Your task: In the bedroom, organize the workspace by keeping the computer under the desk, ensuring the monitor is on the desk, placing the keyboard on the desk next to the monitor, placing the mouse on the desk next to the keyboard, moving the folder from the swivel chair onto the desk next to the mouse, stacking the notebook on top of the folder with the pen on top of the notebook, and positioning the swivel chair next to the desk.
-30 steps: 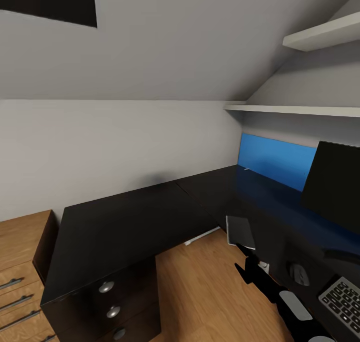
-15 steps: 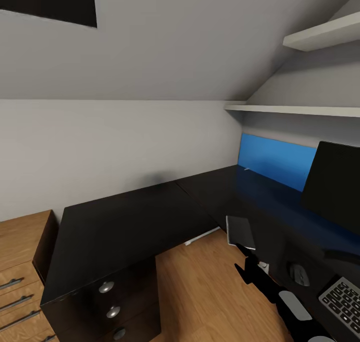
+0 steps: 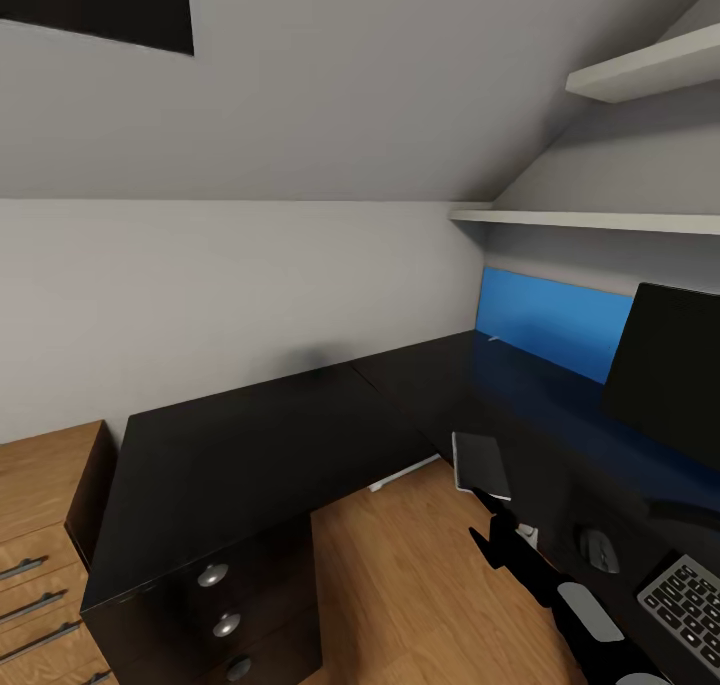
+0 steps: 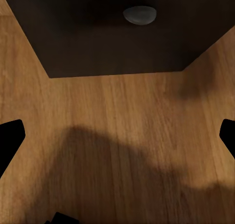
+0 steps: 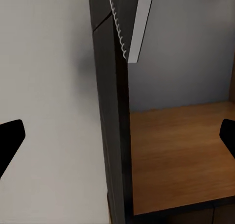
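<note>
My left gripper (image 4: 117, 136) hangs with its 2 black fingertips (image 4: 11, 138) spread wide, nothing between them, pointing down. My right gripper (image 5: 117, 136) is spread just as wide and holds nothing, its 2 dark fingertips (image 5: 10, 138) at opposite edges of its wrist camera. In the head view, my right arm (image 3: 545, 575) shows as dark links low on the right.

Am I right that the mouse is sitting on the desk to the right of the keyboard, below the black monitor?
Not quite: in the head view the mouse sits on the desk to the left of the keyboard, not the right. It is indeed below the black monitor.
</note>
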Controlling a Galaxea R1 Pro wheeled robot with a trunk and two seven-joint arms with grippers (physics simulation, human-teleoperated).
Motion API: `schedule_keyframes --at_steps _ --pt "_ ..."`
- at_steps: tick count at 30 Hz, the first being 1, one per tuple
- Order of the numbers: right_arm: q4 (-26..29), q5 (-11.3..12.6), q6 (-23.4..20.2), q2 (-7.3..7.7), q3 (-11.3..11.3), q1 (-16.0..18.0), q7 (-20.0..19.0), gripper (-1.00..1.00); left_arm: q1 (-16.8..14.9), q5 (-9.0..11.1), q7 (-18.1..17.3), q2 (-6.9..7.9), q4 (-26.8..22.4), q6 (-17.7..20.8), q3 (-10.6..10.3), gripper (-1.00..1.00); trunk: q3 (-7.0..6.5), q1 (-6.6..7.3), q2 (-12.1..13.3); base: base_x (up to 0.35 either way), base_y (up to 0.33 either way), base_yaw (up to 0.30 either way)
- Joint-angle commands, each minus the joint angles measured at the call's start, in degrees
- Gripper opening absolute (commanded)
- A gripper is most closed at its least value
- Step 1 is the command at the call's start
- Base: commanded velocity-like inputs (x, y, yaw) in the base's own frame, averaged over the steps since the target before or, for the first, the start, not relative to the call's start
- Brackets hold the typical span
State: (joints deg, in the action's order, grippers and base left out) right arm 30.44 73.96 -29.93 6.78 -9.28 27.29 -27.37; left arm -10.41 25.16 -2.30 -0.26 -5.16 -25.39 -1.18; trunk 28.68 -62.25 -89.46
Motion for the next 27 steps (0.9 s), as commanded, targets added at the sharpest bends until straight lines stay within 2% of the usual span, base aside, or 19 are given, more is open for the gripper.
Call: schedule_keyframes --at_steps 1,27 --pt "-0.03 0.25 -0.48 -0.02 -0.21 0.04 0.01 1.00 -0.04 0.50 -0.24 0.00 0.06 -0.18 -0.14 1.00 0.06 0.00 -0.03 0.000 0.000 0.000" --pt "0.20 -0.39 -0.58 -0.03 0.05 0.04 -0.03 1.00 -0.03 0.50 -0.25 0.00 0.06 -0.18 -0.14 1.00 0.06 0.00 -0.03 0.000 0.000 0.000"
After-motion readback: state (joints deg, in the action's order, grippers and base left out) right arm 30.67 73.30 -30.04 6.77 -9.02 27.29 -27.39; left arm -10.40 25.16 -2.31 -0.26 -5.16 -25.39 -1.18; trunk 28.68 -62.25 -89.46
